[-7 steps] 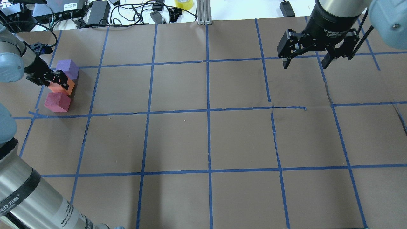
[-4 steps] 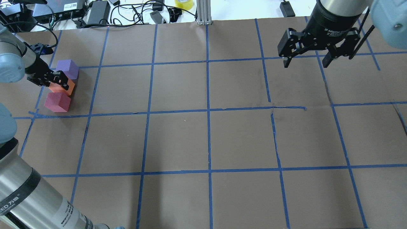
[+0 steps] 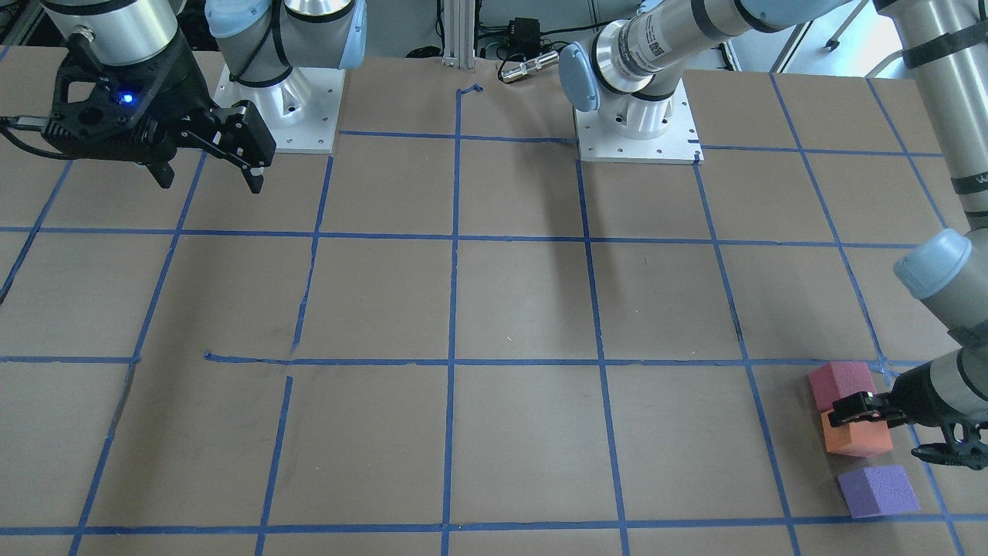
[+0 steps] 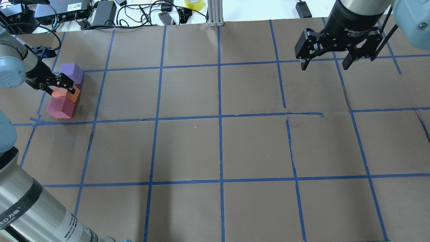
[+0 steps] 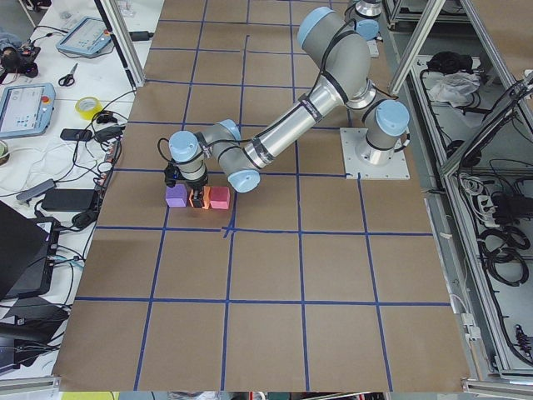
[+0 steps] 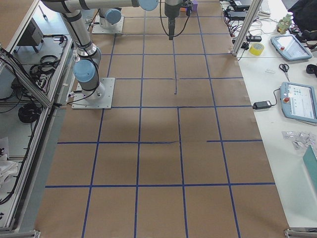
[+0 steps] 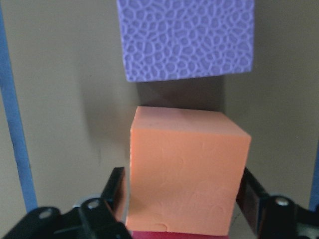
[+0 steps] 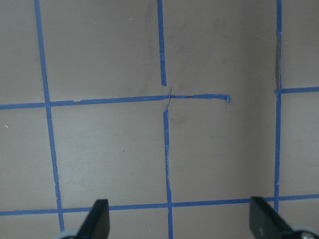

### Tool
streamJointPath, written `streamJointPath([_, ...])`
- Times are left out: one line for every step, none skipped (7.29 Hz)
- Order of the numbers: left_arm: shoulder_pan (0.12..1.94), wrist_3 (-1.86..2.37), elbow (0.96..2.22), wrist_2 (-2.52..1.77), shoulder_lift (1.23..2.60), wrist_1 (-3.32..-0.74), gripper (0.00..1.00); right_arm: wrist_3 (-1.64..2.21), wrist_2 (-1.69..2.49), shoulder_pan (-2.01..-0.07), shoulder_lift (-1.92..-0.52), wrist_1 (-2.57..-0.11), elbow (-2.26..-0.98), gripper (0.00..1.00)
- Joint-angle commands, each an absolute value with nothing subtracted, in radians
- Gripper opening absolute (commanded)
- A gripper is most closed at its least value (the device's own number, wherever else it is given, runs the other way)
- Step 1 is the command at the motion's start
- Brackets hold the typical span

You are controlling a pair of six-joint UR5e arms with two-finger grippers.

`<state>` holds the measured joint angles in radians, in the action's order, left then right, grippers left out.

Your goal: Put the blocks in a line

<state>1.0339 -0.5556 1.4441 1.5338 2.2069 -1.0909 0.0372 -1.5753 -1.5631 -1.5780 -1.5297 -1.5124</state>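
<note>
**Orange block set between its neighbours; release is under way**

The left pincer (image 7: pixel 182 194) is opening around the orange block (image 7: pixel 187 169), one finger on each of the two sides that face no other block. The block rests on the desk (image 4: pixel 215 148).

The pinkish-red block (image 4: pixel 60 108) lies on the robot's side of the orange one, touching it or very nearly. The purple block (image 4: pixel 71 73) lies on the far side, with a narrow shadowed gap between. All three sit close to the desk's left edge, toward its far left corner.

The right pincer (image 4: pixel 325 65) hangs spread and empty above the desk toward the far right corner, well apart from the blocks.

The step in hand looks like the placing of the middle block, with the line all but formed. The next move calls for the pincer to withdraw. It should lift straight up, so neither neighbour is nudged.

Each cube has no long axis of its own. The row's long axis runs near to far, roughly along the left edge, leaning slightly away from that edge toward the purple end. The orange cube's faces sit about square to the others.
</note>
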Motion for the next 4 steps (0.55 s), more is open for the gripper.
streamJointPath([1.037,-0.558,1.44,1.542,2.16,-1.11,1.0,0.037,-1.577,-1.563,-1.577,-1.532,-1.513,1.0])
streamJointPath([1.046,-0.558,1.43,1.543,2.113,-1.185,1.0,0.037,-1.577,-1.563,-1.577,-1.531,-1.514,1.0])
streamJointPath([1.055,-0.552,1.424,1.54,2.038,-1.274,1.0,0.037,-1.577,-1.563,-1.577,-1.532,-1.514,1.0])
streamJointPath([1.066,-0.549,1.402,1.539,1.966,-1.387,1.0,0.037,-1.577,-1.563,-1.577,-1.531,-1.514,1.0])
